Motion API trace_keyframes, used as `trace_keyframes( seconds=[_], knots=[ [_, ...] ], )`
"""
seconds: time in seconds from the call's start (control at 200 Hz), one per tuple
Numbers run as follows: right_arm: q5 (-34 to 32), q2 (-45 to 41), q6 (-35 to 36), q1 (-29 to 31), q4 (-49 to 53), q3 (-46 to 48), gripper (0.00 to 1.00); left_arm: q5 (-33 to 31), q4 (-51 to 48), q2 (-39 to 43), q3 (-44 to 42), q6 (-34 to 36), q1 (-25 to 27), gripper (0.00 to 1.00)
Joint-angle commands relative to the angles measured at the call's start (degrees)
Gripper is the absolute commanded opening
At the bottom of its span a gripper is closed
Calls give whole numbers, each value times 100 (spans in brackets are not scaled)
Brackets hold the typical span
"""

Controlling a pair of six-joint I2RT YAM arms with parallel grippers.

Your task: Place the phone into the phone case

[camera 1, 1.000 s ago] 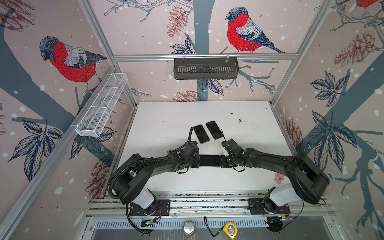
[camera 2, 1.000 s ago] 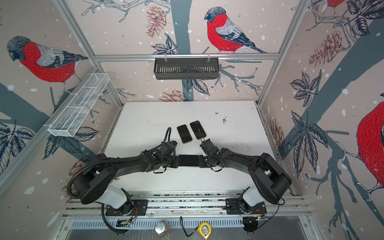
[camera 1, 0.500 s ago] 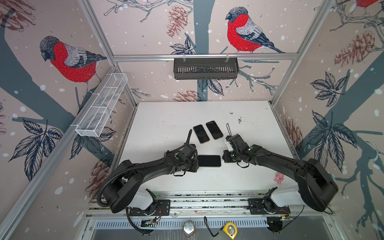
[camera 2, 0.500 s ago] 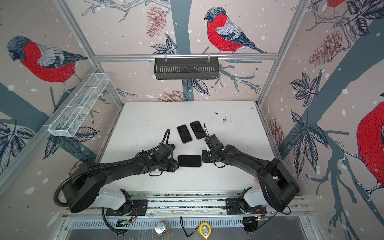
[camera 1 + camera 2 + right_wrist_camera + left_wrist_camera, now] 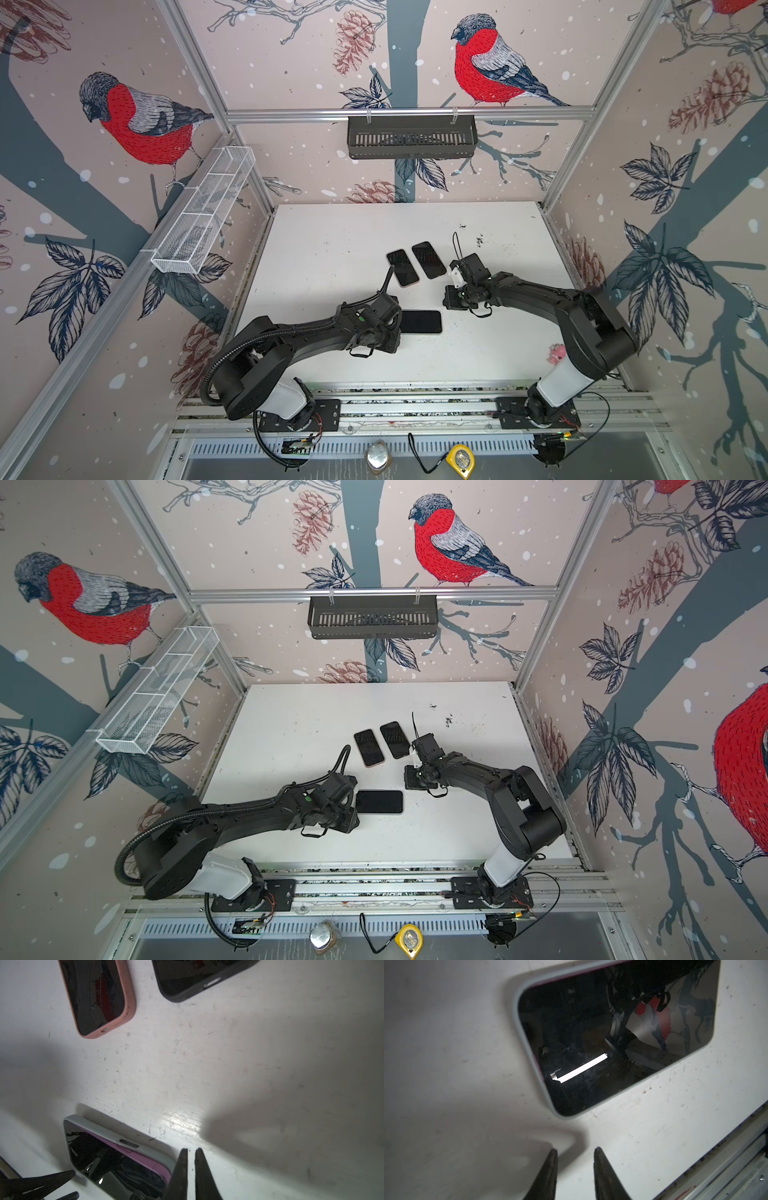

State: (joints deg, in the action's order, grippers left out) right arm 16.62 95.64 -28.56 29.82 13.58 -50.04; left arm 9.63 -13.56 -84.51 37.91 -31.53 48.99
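The phone (image 5: 419, 322) lies flat and screen up on the white worktop (image 5: 332, 257), nearer the arm bases than the pink-cased phone (image 5: 402, 268) and well apart from it. Its long axis runs side to side in both top views, roughly crosswise to the pink-cased phone, which lies nearly front to back. The phone sits inside a pale grey case (image 5: 527, 1049). In the right wrist view a purple strip shows between the screen and the rim along one long side.

The left gripper (image 5: 574, 1167) is at the phone's left short end, nearer the bases than the pink-cased phone and slightly to its left. Its fingers are parted with only bare worktop between them, and they stop just short of the case. The right gripper (image 5: 191, 1165) hangs to the right of the pink-cased phone, near the phone's right end. Its fingers are all but together and hold nothing. Whether they touch the case I cannot tell.

A black-cased phone (image 5: 429, 259) lies just to the right of the pink-cased phone and parallel to it.

The worktop is scuffed and speckled with dark marks. Around it stand aluminium posts and wallpaper of red-breasted birds, pine cones and leaves. A black basket (image 5: 411, 137) hangs on the wall behind the pink-cased phone, and a white wire basket (image 5: 203, 216) hangs to its left.
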Motion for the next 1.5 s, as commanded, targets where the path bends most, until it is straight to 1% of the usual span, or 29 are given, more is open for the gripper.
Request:
trace_keyframes(
  seconds=[0.0,0.165,0.29,0.44,0.52,0.635,0.775,0.891,1.026,1.221,1.331,1.496],
  knots=[
    [219,129,-55,112,-222,-18,12,-115,-315,-157,-47,-25,9,32],
    [236,-80,-162,385,-334,353,12,-165,-169,-423,-20,53,-114,33],
    [253,-499,-379,576,-478,869,12,-36,-59,-623,47,203,-451,33],
    [210,-1001,-647,894,-502,1323,12,-136,-122,-499,261,348,-743,34],
    [140,-1231,-704,920,-457,1450,12,-167,-243,-473,385,410,-795,34],
    [-55,-1472,-645,805,-276,1424,13,-151,-289,-414,423,409,-795,34],
    [-47,-1474,-515,753,-162,1259,14,-11,-195,-262,297,340,-786,34],
    [103,-1311,-507,804,-219,1208,17,129,-140,-206,271,287,-788,34],
    [166,-1129,-583,1079,-303,1190,17,327,21,-282,272,228,-777,34],
    [275,-1177,-841,1485,-553,1260,17,450,243,-542,325,199,-777,34],
    [304,-1254,-898,1504,-619,1308,17,453,301,-602,368,208,-782,34],
    [102,-1345,-771,1447,-383,1240,17,421,241,-494,376,217,-780,34]
  ],
)
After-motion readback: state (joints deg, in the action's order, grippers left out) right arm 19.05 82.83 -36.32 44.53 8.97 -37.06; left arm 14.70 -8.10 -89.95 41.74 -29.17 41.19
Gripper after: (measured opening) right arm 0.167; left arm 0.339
